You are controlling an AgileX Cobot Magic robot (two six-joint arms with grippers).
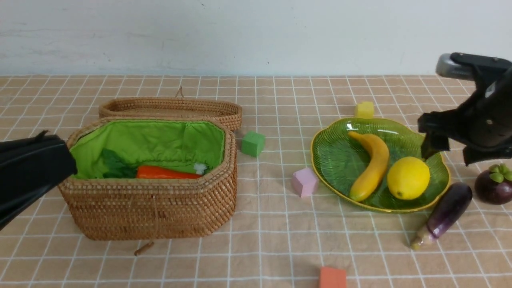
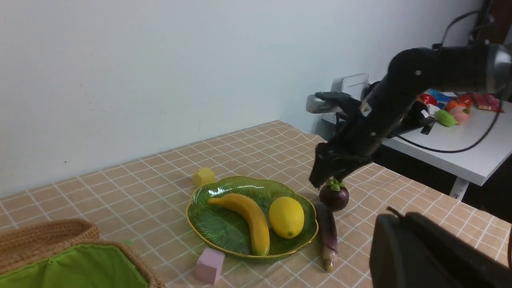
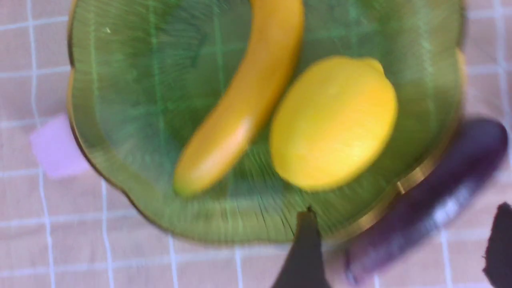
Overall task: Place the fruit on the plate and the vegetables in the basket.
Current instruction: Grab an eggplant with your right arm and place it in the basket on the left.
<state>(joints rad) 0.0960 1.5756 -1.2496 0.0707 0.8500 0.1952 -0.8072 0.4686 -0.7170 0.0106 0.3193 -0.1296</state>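
Observation:
The green glass plate (image 1: 332, 160) holds the banana (image 1: 374, 166) and the lemon (image 1: 408, 178). A purple eggplant (image 1: 448, 212) lies on the cloth against the plate's front right rim. Right of it stands the mangosteen (image 1: 494, 186). My right gripper (image 1: 448, 154) hangs open above the plate's right edge, holding nothing. In the right wrist view, blurred, the eggplant (image 3: 432, 204) shows between its fingers (image 3: 306, 248). The basket (image 1: 152, 208) at the left holds the carrot (image 1: 166, 173) with its leaves. My left gripper (image 1: 60, 164) is shut beside the basket's left rim.
The shallow wicker lid (image 1: 172, 108) lies behind the basket. Foam cubes sit about: green (image 1: 253, 144), pink (image 1: 304, 182), yellow (image 1: 365, 110), orange (image 1: 333, 278) at the front edge. A white side table (image 2: 460, 148) with clutter stands beyond the right arm.

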